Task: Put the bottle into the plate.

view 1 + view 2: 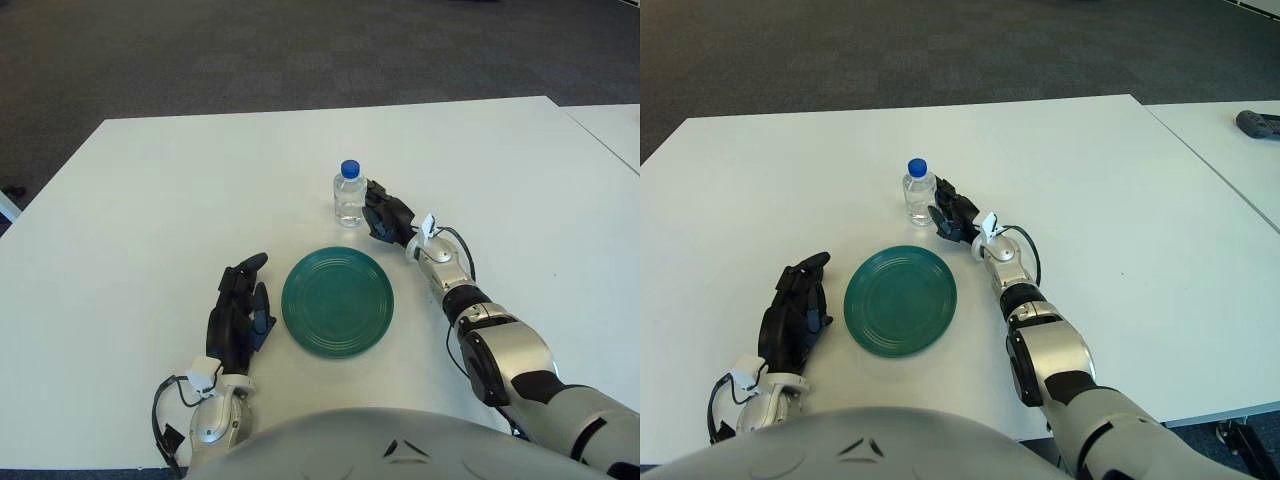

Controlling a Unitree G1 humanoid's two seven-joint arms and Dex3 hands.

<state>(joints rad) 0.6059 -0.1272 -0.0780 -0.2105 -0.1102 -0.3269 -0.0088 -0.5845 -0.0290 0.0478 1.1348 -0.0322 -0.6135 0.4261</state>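
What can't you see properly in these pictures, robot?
- Whether the right hand grips the bottle: both eye views show its dark fingers beside the bottle, but the contact side is hidden by the hand itself.
- The left hand's palm: turned down beside the plate.
- The dark object on the neighbouring table: cut off by the right eye view's edge.

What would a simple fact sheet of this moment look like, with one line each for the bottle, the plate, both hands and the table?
bottle: upright, clear, blue cap, standing on the table beyond the plate
plate: green, round, nothing on it
right hand: right beside the bottle, on its right; a firm grasp cannot be confirmed
left hand: idle, left of the plate, holding nothing
table: white
task state: bottle not yet in the plate
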